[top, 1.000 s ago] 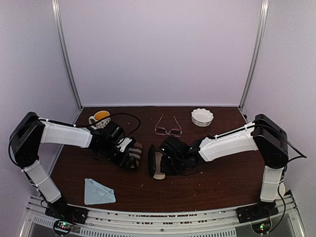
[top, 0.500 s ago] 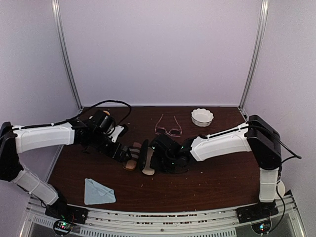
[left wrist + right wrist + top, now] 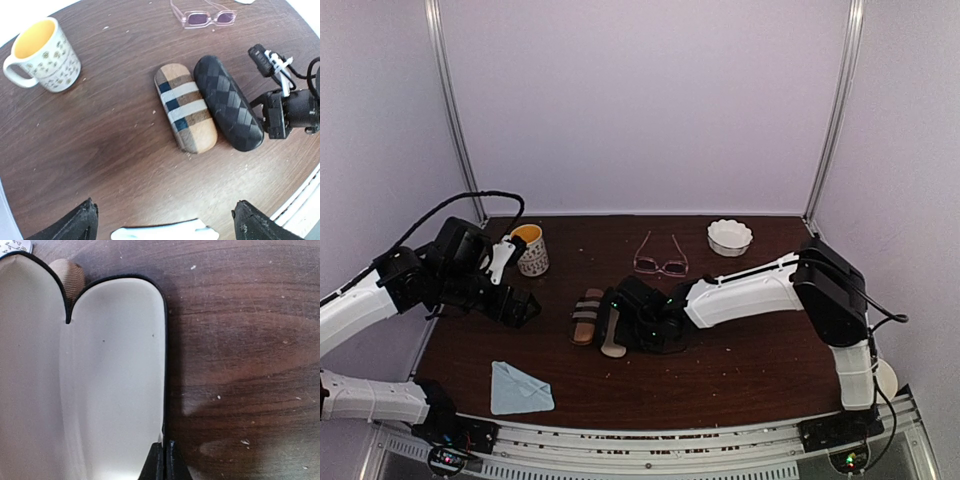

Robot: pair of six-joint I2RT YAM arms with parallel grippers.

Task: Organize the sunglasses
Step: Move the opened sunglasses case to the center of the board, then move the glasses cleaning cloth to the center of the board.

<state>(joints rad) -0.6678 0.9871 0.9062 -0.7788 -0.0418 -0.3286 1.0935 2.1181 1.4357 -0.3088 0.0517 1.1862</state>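
Most of right pincer (image 3: 164, 452) cropped, apparently pinching black case (image 3: 115, 380)

the left gripper (image 3: 517, 305) drew away from the striped case (image 3: 587, 316); the right gripper (image 3: 164, 456) brought the black case (image 3: 611, 330) just beside it.
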